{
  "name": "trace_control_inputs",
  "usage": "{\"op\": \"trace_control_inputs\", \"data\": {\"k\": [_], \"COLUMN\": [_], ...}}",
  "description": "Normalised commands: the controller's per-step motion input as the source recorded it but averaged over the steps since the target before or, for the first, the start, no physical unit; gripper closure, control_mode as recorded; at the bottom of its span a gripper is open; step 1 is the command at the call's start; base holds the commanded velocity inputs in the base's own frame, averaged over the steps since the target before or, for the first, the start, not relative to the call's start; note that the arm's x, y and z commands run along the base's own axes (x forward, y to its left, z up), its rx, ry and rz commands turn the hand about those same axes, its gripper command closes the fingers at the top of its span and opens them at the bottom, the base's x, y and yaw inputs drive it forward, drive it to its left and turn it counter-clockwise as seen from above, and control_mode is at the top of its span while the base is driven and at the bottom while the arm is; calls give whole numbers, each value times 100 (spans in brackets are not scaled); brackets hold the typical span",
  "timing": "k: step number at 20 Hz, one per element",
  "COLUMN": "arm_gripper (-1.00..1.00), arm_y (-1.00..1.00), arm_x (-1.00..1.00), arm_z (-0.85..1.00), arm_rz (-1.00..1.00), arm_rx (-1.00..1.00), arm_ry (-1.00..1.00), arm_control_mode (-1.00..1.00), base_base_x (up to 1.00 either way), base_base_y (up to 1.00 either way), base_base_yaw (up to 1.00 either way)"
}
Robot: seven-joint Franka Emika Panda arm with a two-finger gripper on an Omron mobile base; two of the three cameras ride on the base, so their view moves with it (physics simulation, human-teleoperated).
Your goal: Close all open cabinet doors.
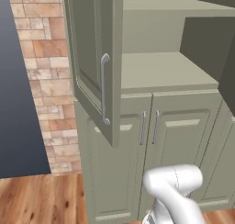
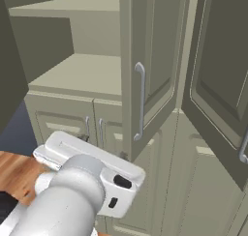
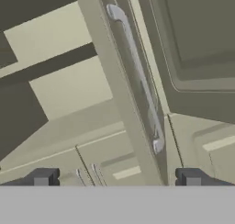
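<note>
A tall green cabinet door (image 1: pixel 94 62) stands swung open at upper left of the left base view, its silver bar handle (image 1: pixel 104 89) facing out, bare shelves (image 1: pixel 160 69) exposed to its right. In the hand view the fingers (image 3: pixel 43 176) sit spread wide at the bottom edge, empty, with the door's edge rising between them. Lower doors (image 1: pixel 176 145) stay shut below.

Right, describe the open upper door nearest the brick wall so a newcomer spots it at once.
Start at the brick wall, then move to the sage-green cabinet beside it. The cabinet door swings out over the shelf, edge towards us. Unlike the shut lower doors, it is tall with a long silver bar handle.
</note>
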Motion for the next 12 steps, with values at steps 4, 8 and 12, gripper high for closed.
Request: {"op": "trace_control_inputs", "data": {"k": [4,8,12], "arm_gripper": [-100,-100,-100], "arm_y": [-47,-45,-41], "arm_x": [48,47,40], "arm_z": [0,0,0], "arm_rz": [22,23,23], "arm_rx": [13,12,12], "arm_ry": [-4,-2,-2], "arm_control_mode": [-100,-100,-100], "base_base_x": [0,0,0], "base_base_y": [0,0,0], "base_base_yaw": [0,0,0]}}
